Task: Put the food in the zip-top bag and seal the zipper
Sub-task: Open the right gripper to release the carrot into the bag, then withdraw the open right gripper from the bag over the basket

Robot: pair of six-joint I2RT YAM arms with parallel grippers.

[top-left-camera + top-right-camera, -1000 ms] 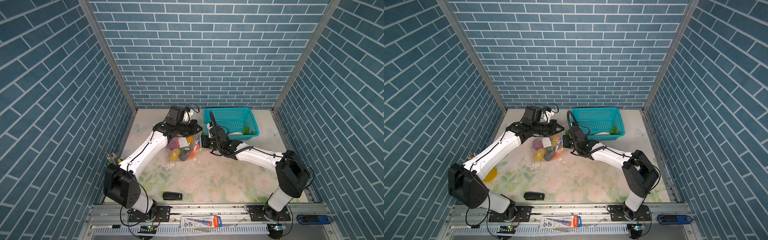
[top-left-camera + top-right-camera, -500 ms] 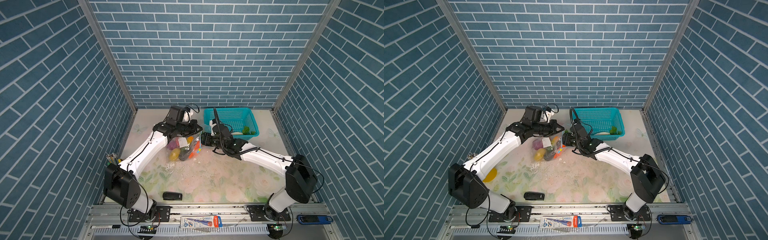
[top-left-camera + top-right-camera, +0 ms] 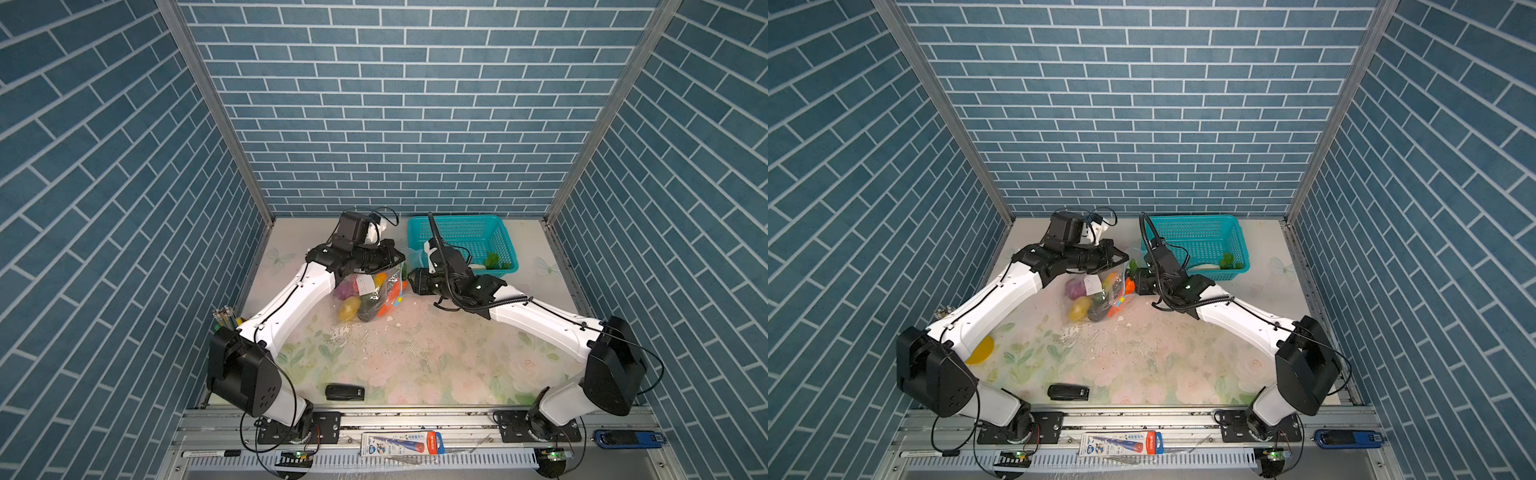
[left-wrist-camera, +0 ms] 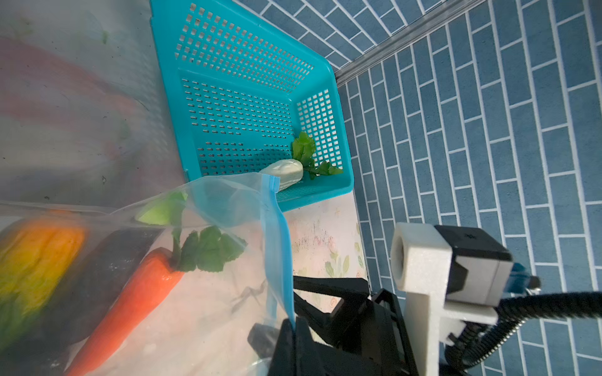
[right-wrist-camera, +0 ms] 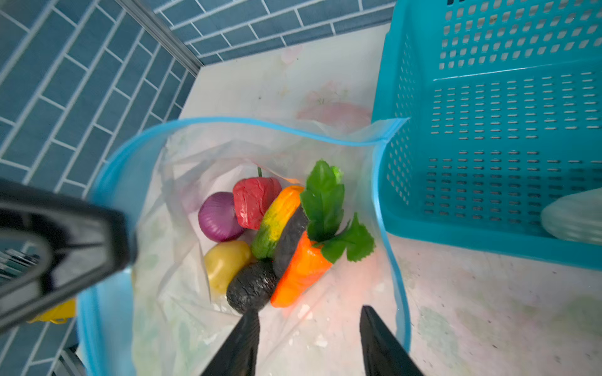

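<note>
The clear zip-top bag (image 3: 365, 295) (image 3: 1096, 291) hangs open between the arms, and my left gripper (image 4: 294, 322) (image 3: 397, 259) is shut on its light-blue zipper (image 4: 277, 234) (image 5: 260, 123). Inside lies food: a purple onion (image 5: 218, 216), a red piece (image 5: 255, 201), a yellow piece (image 5: 226, 260), a dark piece (image 5: 252, 286) and an orange carrot (image 5: 301, 270) (image 4: 140, 293) with green leaves. My right gripper (image 5: 309, 325) (image 3: 411, 278) stands open and empty just above the bag's mouth. A white radish (image 4: 283, 171) with green leaves lies in the teal basket (image 3: 453, 219).
The teal basket (image 3: 1192, 218) (image 5: 488, 130) stands right beside the bag at the back. A small black device (image 3: 345, 392) lies near the table's front edge. A cup of pencils (image 3: 224, 318) stands at the left wall. White crumbs are scattered mid-table.
The right arm's elbow has swung outward to the right while its open gripper stays at the bag's mouth. The left arm and the bag have not moved.
</note>
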